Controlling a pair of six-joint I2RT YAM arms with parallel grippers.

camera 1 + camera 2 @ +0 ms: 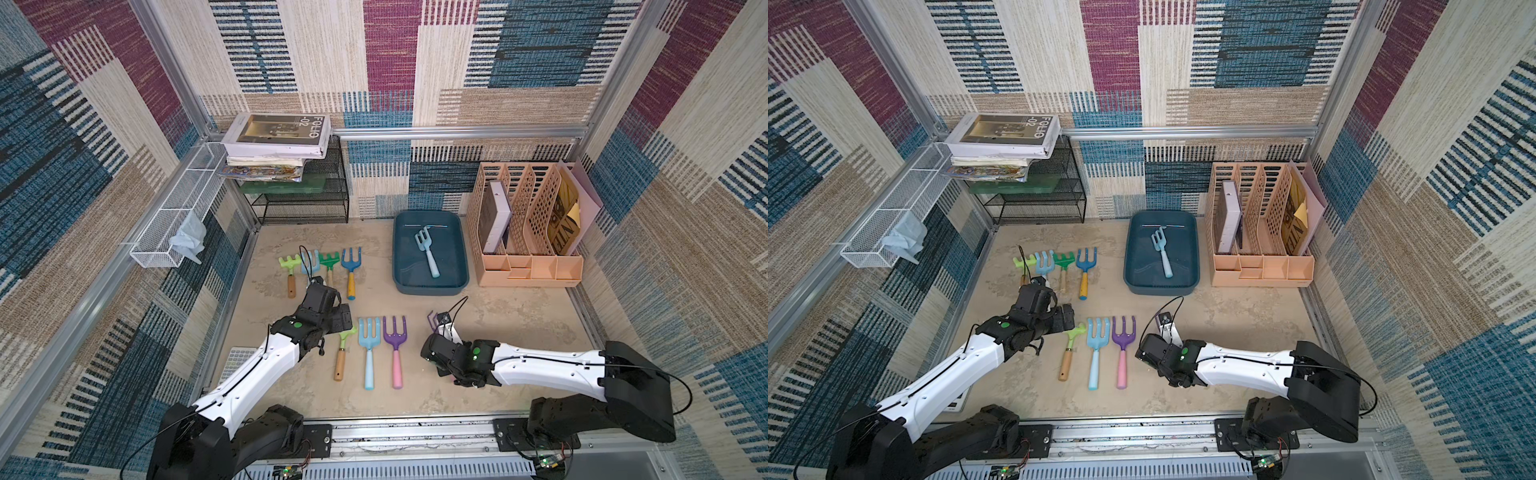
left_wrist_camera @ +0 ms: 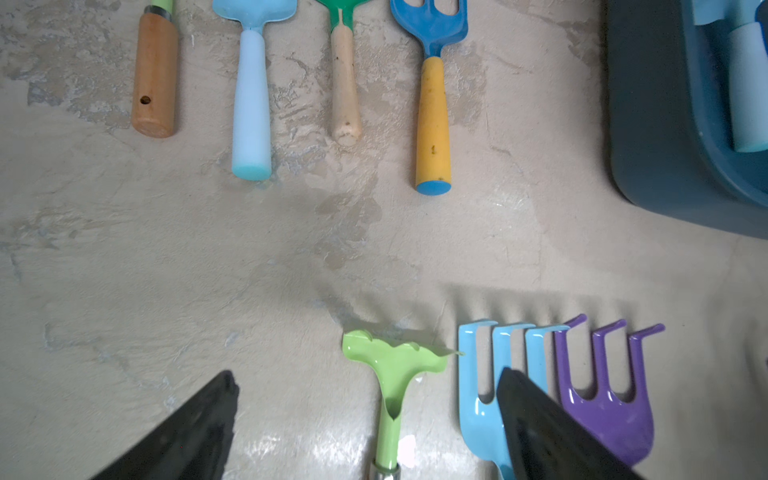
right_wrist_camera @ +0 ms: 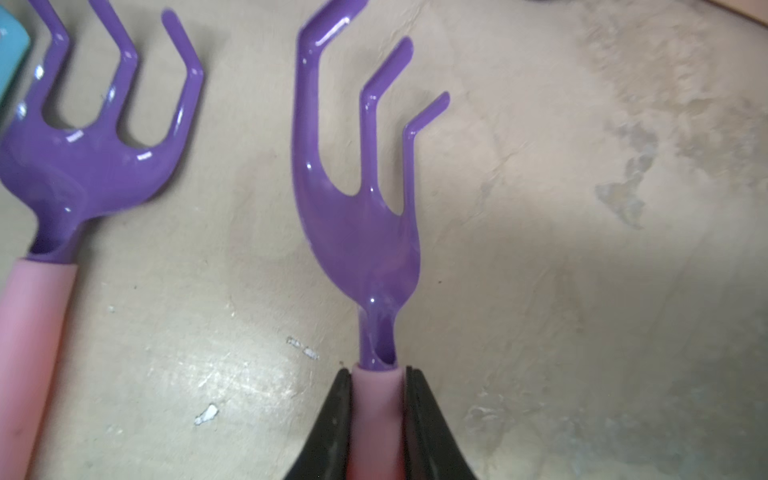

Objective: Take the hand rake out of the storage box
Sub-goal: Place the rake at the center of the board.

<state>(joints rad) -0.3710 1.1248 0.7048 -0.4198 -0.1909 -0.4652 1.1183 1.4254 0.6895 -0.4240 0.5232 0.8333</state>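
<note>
On my sandy counter (image 1: 498, 332), the teal storage box (image 1: 428, 290) at the back holds a light-blue hand rake (image 1: 428, 251) lying flat inside. Well outside the box, my right pincer (image 3: 377, 374) pinches the pink handle of a purple hand rake (image 3: 357, 232). My left pincer (image 2: 366, 374) hangs spread over a green rake (image 2: 395, 361).

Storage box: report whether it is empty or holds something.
Not empty: one light blue hand rake lies flat inside the storage box, seen in both top views.
</note>
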